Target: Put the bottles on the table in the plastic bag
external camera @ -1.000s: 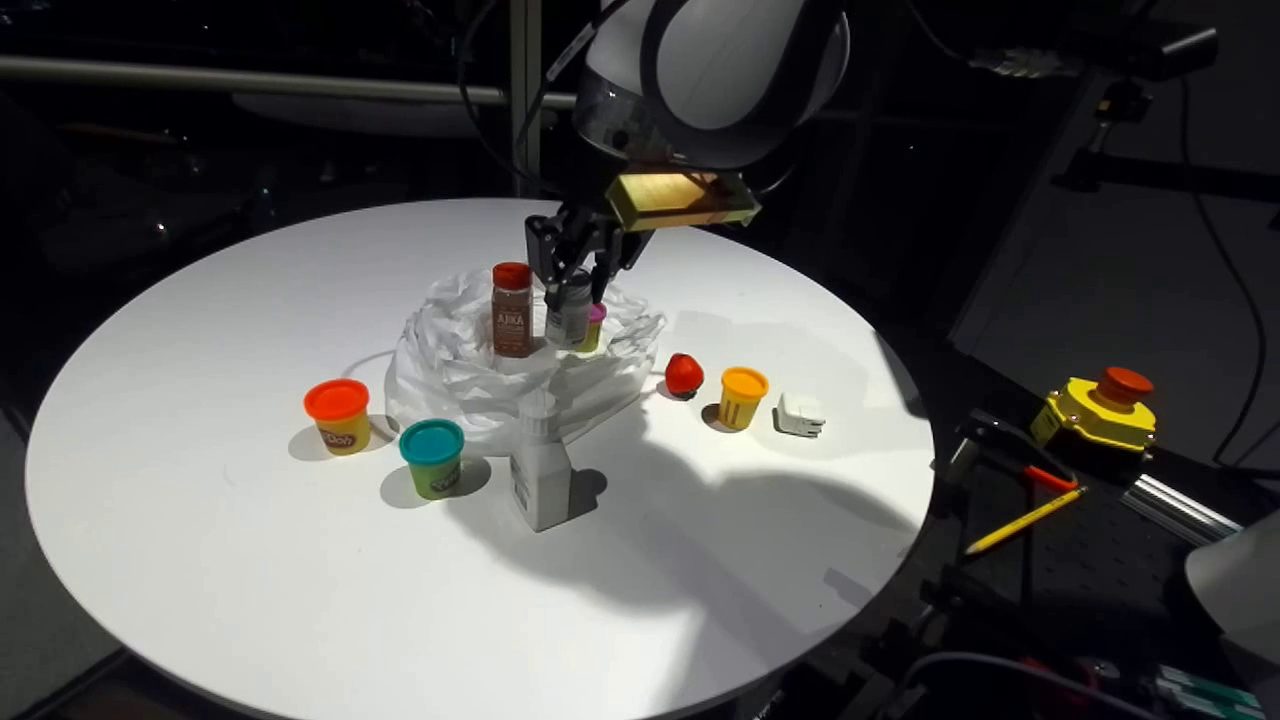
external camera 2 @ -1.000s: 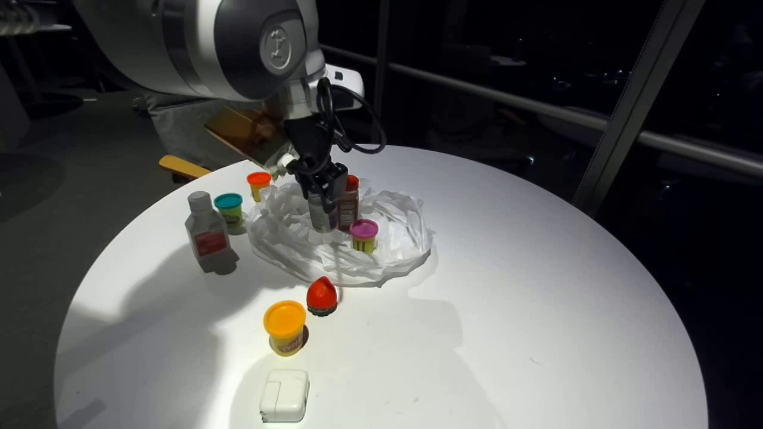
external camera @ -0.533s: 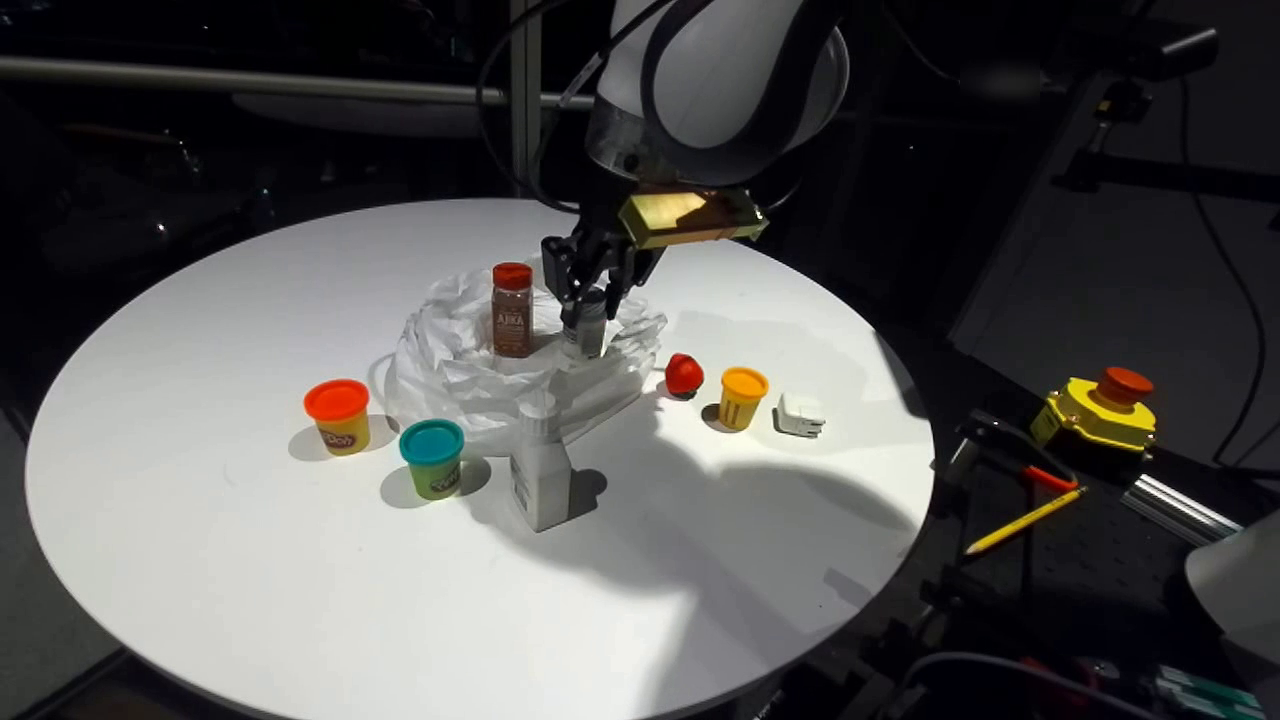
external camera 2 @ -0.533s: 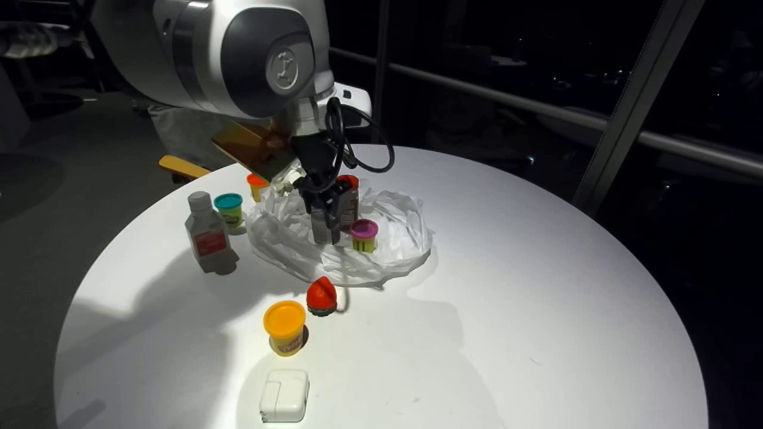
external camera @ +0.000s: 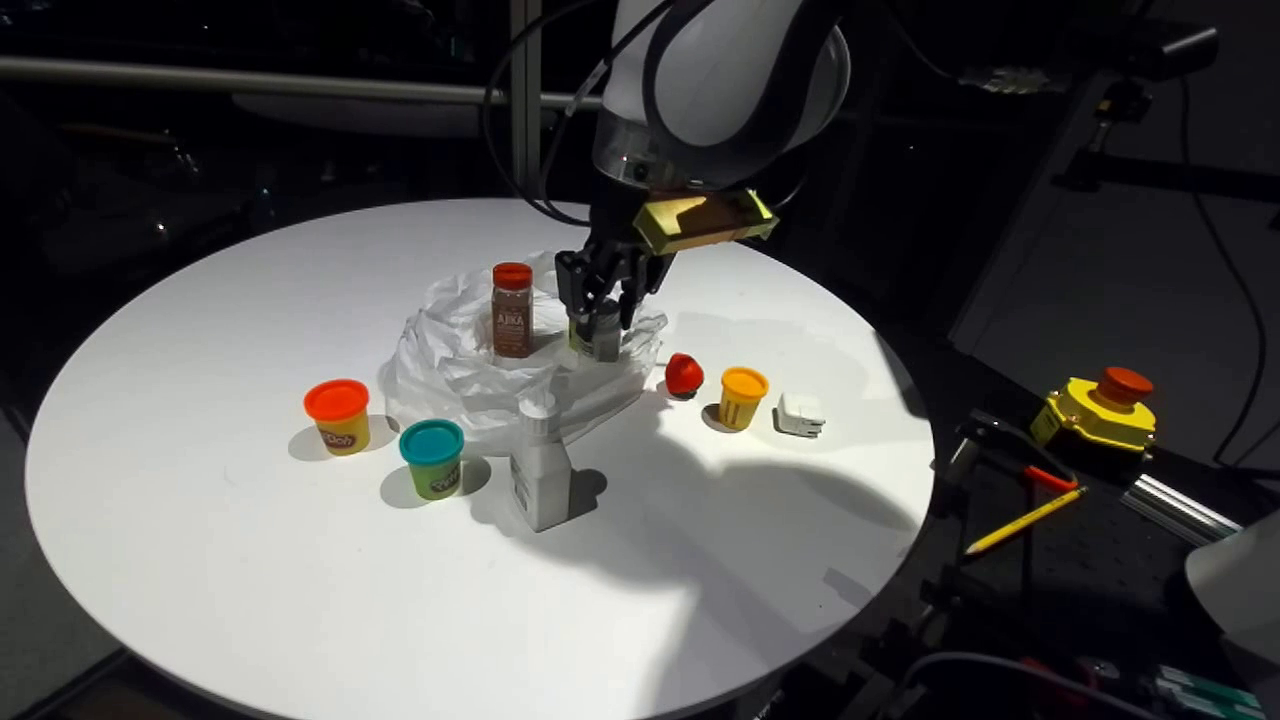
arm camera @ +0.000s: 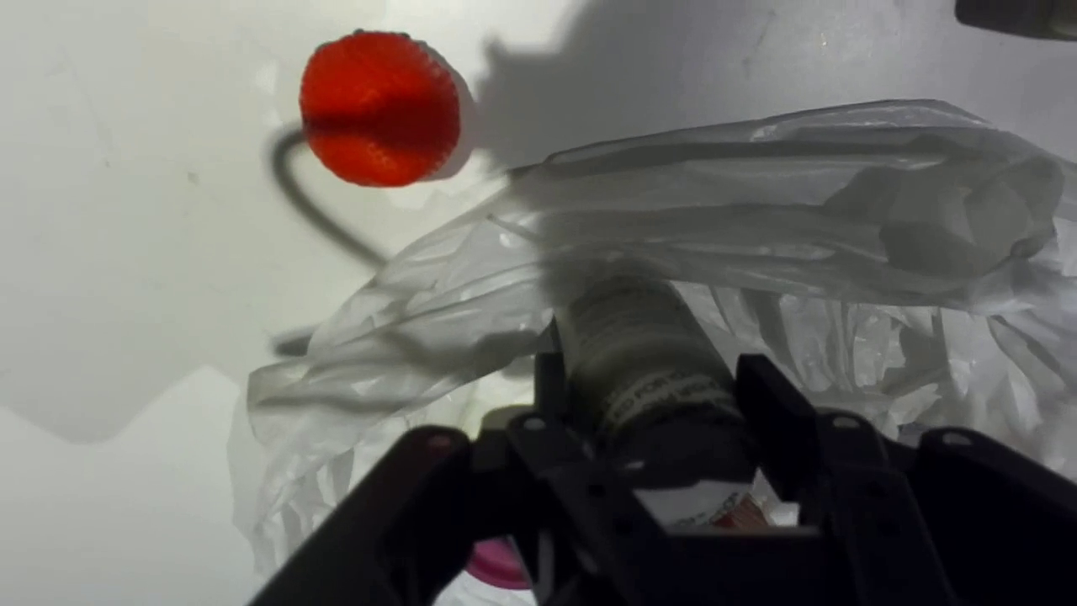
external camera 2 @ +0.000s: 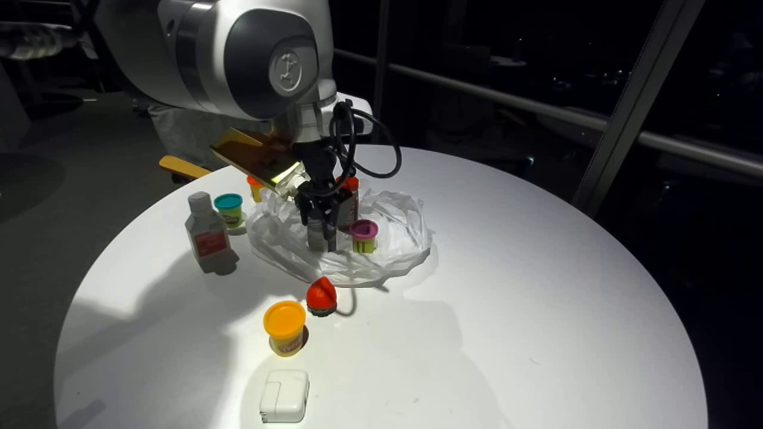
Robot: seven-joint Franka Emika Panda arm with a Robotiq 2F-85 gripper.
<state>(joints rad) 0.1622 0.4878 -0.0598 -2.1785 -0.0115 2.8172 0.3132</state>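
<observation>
Greyish bottle (arm camera: 648, 353) between the 2 fingers (arm camera: 778, 417), amid the crumpled plastic bag (arm camera: 841, 210)

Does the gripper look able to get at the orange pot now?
Probably not yet: the gripper straddles the dark-capped bottle and likely must clear it first; the red thing stands between the bag and the orange pot.

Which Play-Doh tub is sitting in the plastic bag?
The magenta-lidded Play-Doh tub. It stands in the plastic bag; the red-lidded tub, teal-lidded tub and orange-lidded tub stand outside, on the table.
</observation>
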